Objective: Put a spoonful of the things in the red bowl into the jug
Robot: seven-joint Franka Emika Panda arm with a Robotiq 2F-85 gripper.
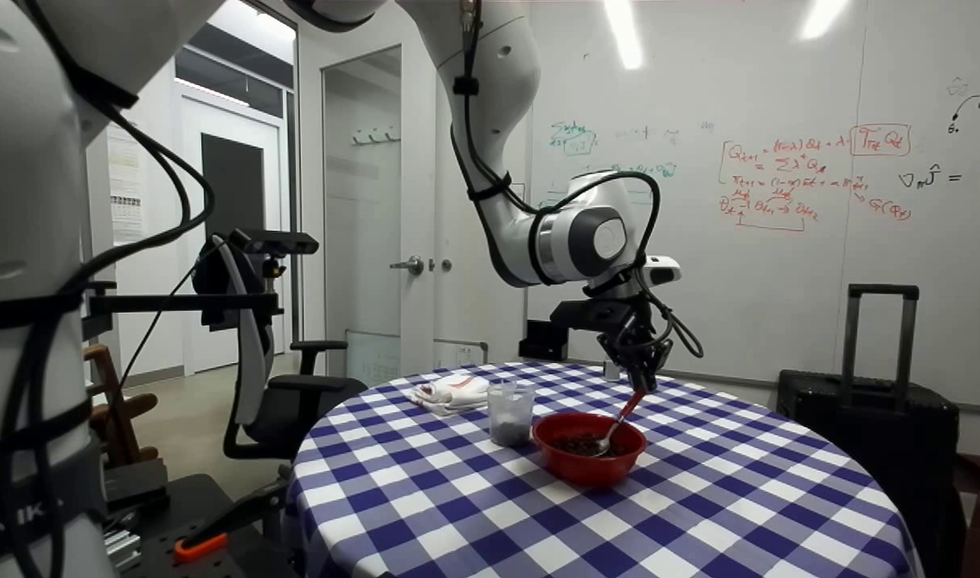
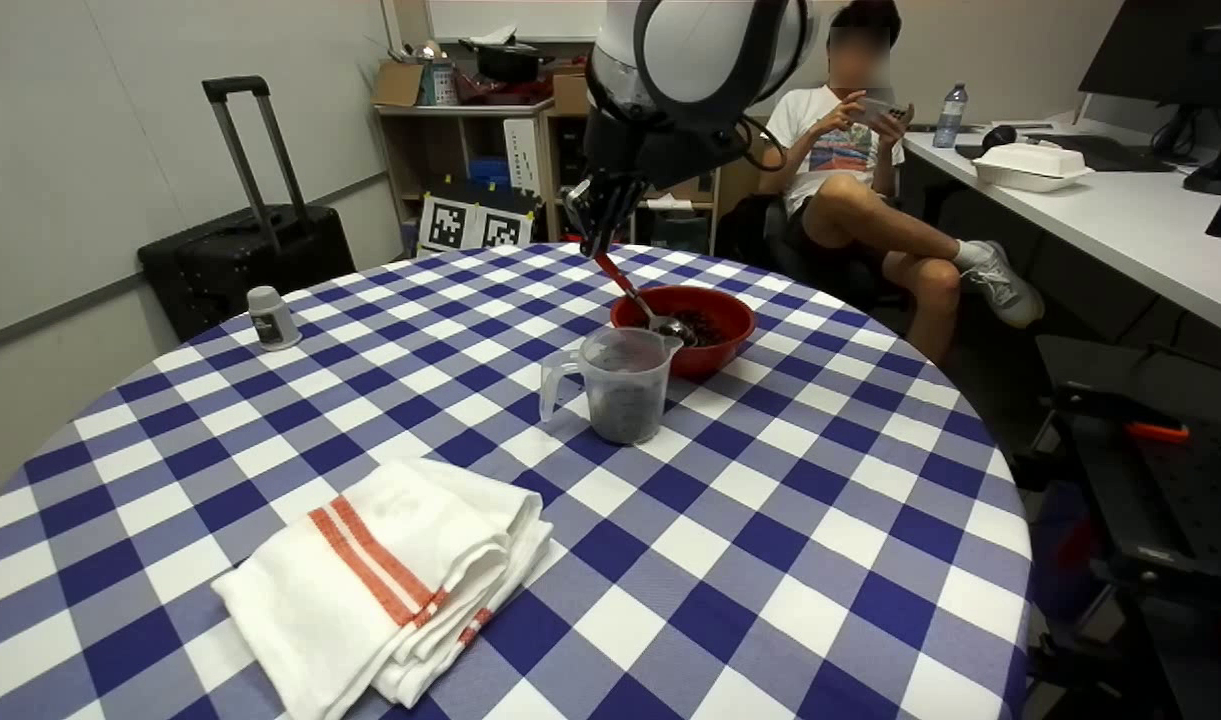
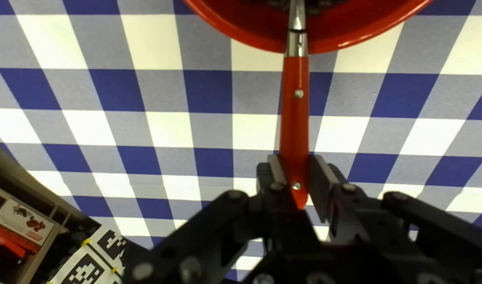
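The red bowl [image 1: 590,474] holds small dark pieces [image 1: 574,444]; it also shows in an exterior view [image 2: 720,352] and at the top of the wrist view [image 3: 256,37]. My gripper [image 3: 294,163] is shut on the red handle of a spoon [image 3: 295,114], near the handle's end. The spoon slants down over the bowl's rim, its metal head [image 2: 673,329] among the dark pieces. How much the head carries cannot be told. The clear jug [image 2: 625,390] stands upright beside the bowl, greyish in its lower part; it also shows in an exterior view [image 1: 510,417].
A folded white towel with red stripes [image 2: 380,580] lies on the checkered tablecloth [image 2: 770,560], near the jug. A small grey-white container [image 2: 273,320] stands near the table's edge. A person [image 2: 840,150] sits beyond the table. A black suitcase [image 1: 867,433] stands beside it.
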